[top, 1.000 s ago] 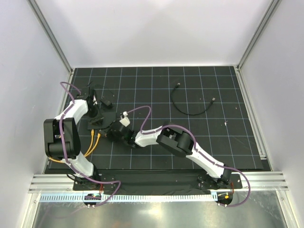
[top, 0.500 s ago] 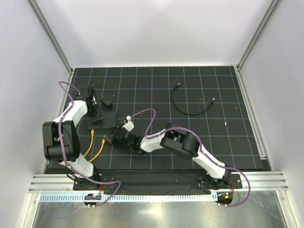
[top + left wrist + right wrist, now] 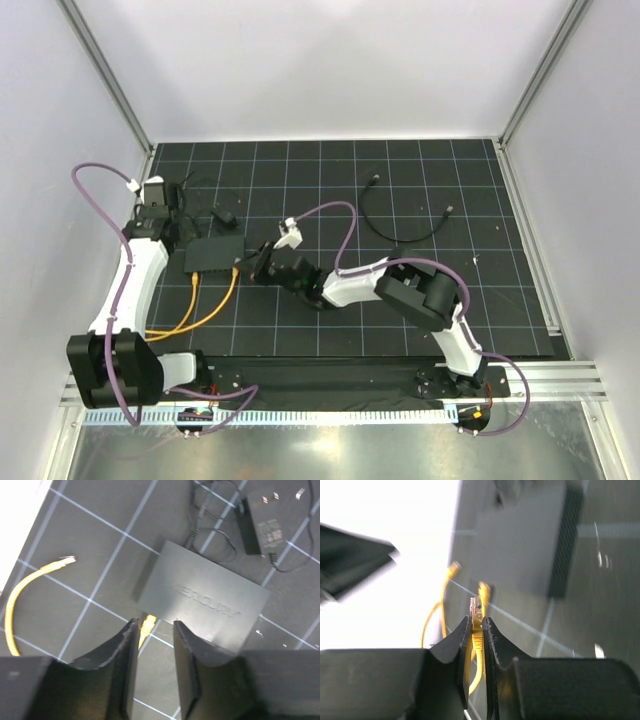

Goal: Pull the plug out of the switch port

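Eyes on the switch (image 3: 213,254): flat, thin matte-black box lying flat at the mat's left side, lettering up, port edge twd the near side. The plug (image 3: 476,605) has a clear tip, yellow boot and yellow cable. It's out of the port, pinched in the right gripper (image 3: 477,622) just off the switch's near edge. A second yellow plug (image 3: 147,625) prob. sits in a port, view's blurry.

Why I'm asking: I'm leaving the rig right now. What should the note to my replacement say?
Left gripper: open, empty, hovering by the switch.
Right gripper: shut on a yellow plug, whose tip is free in front of the switch.
Done: that plug looks out of its port.
Left: probably set its cable down and release. A second yellow plug sits at the switch's edge; I cannot tell if it is seated.
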`<state>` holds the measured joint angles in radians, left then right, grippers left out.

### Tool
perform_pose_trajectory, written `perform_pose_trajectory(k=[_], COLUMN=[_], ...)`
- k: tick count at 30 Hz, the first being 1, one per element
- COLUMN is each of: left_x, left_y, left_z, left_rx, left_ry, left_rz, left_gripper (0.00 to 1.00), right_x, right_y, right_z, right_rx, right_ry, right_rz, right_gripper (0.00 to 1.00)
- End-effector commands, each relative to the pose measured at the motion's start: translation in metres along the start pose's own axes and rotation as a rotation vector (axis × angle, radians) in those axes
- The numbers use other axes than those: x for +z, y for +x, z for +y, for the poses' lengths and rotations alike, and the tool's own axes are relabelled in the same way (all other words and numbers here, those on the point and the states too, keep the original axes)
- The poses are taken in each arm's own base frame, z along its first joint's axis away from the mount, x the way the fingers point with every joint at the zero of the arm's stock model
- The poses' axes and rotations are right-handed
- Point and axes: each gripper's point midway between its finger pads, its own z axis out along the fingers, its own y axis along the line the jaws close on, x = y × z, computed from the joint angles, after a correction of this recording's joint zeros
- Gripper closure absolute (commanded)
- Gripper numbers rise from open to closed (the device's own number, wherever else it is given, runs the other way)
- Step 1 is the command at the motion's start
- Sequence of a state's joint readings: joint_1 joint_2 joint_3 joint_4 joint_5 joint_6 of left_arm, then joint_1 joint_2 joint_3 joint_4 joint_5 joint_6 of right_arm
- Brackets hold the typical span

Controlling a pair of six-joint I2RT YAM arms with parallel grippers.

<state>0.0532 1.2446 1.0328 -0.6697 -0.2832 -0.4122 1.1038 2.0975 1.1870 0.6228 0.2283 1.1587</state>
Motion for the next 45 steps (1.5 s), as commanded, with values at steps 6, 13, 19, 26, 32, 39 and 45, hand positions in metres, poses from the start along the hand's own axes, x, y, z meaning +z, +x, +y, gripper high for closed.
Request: perform_pose_trajectory(k=[6, 13, 19, 26, 32, 39, 45], left_x=[-0.024, -0.048, -0.054, -0.048, -0.044, -0.047, -0.043], left_y=[-0.023, -0.034, -0.036, -0.034, -0.033, -0.033, -0.031], left_z=[0.031, 0.052, 0.057, 0.050, 0.049, 0.048, 0.043], left_rx=[-0.086, -0.169, -0.189, -0.179, -0.167, -0.171, -0.163], left_ry=[-0.130, -0.188, -0.201, -0.176, -0.180, -0.168, -0.147], left_rz=[-0.166, -0.283, -0.312, -0.286, -0.270, -0.278, -0.258], left_gripper=[0.52, 0.33, 0.28, 0.27, 0.27, 0.27, 0.26], right_x=[-0.013, 0.002, 0.015, -0.001, -0.018, -0.073, -0.111], right_y=[-0.087, -0.140, -0.209, -0.262, -0.292, -0.320, -0.355], right_z=[0.093, 0.126, 0.160, 0.167, 0.169, 0.202, 0.182], right_rx=[-0.095, -0.144, -0.106, -0.095, 0.086, 0.098, 0.053], right_ry=[-0.288, -0.342, -0.432, -0.522, -0.681, -0.800, -0.724], right_rz=[-0.060, -0.049, -0.109, -0.152, -0.113, -0.154, -0.261], right_gripper=[0.99, 0.99, 0.99, 0.99, 0.99, 0.99, 0.99])
